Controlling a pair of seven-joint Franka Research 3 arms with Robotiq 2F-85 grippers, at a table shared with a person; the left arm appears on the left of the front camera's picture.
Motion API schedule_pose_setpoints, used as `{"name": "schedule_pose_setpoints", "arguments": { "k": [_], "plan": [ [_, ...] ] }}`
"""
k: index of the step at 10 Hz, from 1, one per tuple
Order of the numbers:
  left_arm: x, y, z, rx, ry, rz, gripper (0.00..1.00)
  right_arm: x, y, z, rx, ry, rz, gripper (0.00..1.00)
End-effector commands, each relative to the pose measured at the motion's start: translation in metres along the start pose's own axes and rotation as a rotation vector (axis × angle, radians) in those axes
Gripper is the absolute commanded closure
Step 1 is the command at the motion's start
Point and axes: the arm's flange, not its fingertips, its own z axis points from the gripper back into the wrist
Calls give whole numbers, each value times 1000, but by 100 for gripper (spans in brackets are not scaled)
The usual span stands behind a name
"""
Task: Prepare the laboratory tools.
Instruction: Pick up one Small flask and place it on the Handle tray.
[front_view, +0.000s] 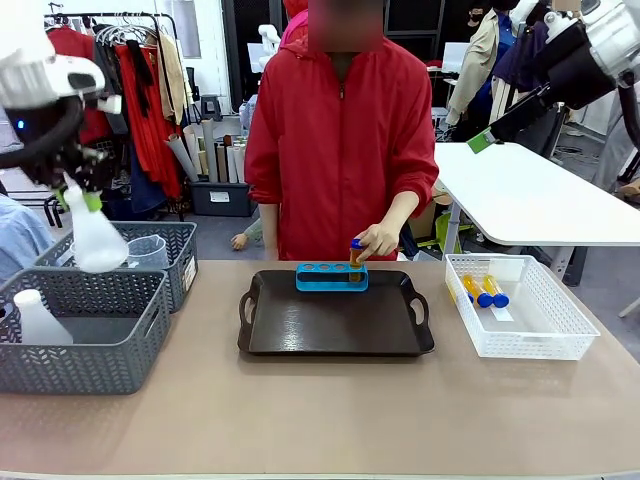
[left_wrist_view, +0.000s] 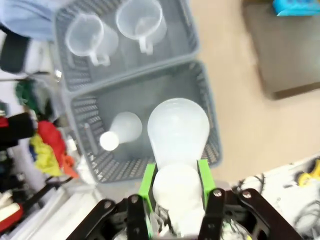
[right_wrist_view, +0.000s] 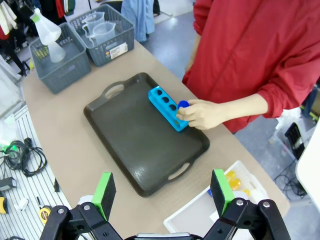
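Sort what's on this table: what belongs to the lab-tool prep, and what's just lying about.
Job: conical flasks, measuring jugs, blue rack, amber tubes.
Just containers or background: grey mesh baskets, white lattice basket, black tray, clothes rack.

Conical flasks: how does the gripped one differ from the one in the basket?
The gripped translucent white conical flask hangs tilted in the air, its neck clamped by the left gripper; the second flask stands upright, untouched, in the near grey mesh basket. Both look empty.
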Motion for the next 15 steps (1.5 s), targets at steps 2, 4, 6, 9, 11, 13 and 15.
{"name": "schedule_pose_setpoints", "arguments": {
  "k": [2,4,6,9,11,13,15],
  "plan": [
    [30,-20,56,9,-40,-62,100,0,-1,0,13,-11,2,0],
    [34,-31,82,36,-88,-81,100,0,-1,0,13,-11,2,0],
    [29,-34,77,6,-86,-73,100,0,-1,0,13,-11,2,0],
    [29,-34,77,6,-86,-73,100,0,-1,0,13,-11,2,0],
    [33,-37,78,8,-86,-81,100,0,-1,0,13,-11,2,0],
    [39,-75,106,-3,-69,-207,100,0,-1,0,13,-11,2,0],
    [61,-118,117,-9,-49,-365,100,0,-1,0,13,-11,2,0]
  ]
}}
